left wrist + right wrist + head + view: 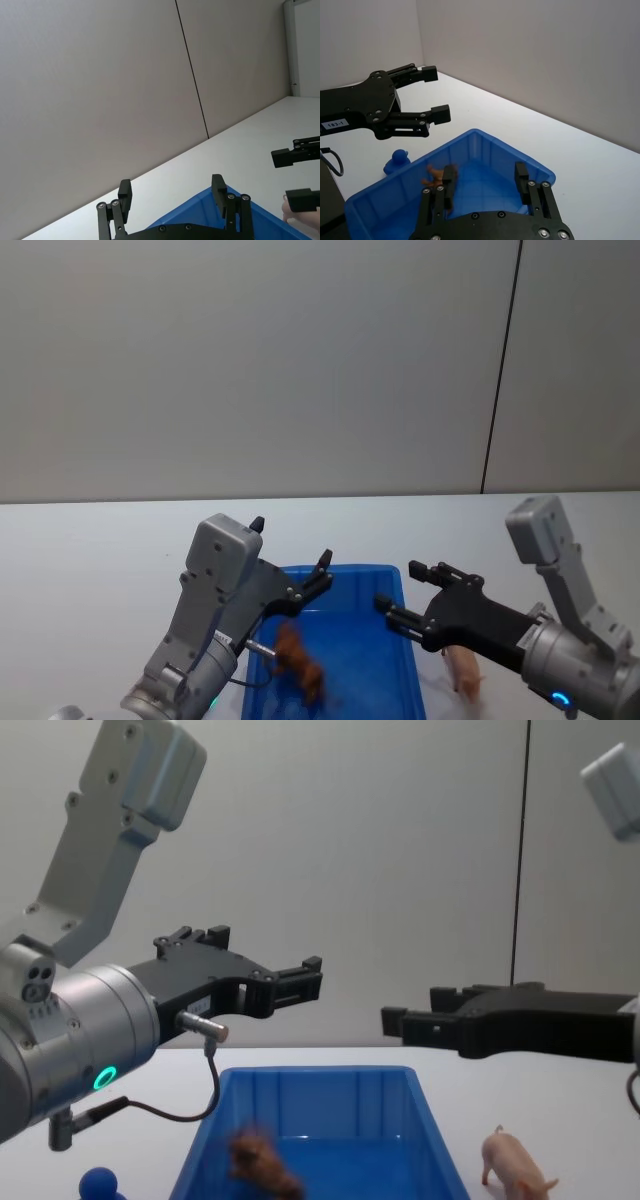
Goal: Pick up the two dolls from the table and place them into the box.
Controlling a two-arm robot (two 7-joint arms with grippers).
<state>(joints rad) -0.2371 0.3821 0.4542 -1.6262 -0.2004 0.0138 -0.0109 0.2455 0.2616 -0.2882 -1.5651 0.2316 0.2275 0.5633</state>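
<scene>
- The left gripper (171, 183) hangs above the left part of the box, fingers spread wide with nothing between them. We judge it has nothing more to carry and does best staying high, out of the other arm's way.
- The lion (262, 1160), brown with a darker mane, is inside the box near its left wall. Its outline is smeared, so we cannot tell whether it stands or lies on its side.
- The box (310, 1072) is a bright blue bin with sloped walls and a rim. It sits on the white table (100, 540) between the two arms.
- The right gripper (399, 585) hovers over the box's far-right corner, fingers parted and empty.
- The pig (515, 1165), pale pink and smooth, stands on its feet on the table just beside the box's right wall, outside it.
- We judge the pig to be the step in hand, and it is the right gripper's job.
  - We would move the gripper out past the rim and lower it straight over the pig's back.
  - We would close across the flanks, not the thin legs or snout.
  - The inner finger must stay off the box wall, since the pig stands so near it.
  - The pig should be lifted above the rim before it crosses over the box.
</scene>
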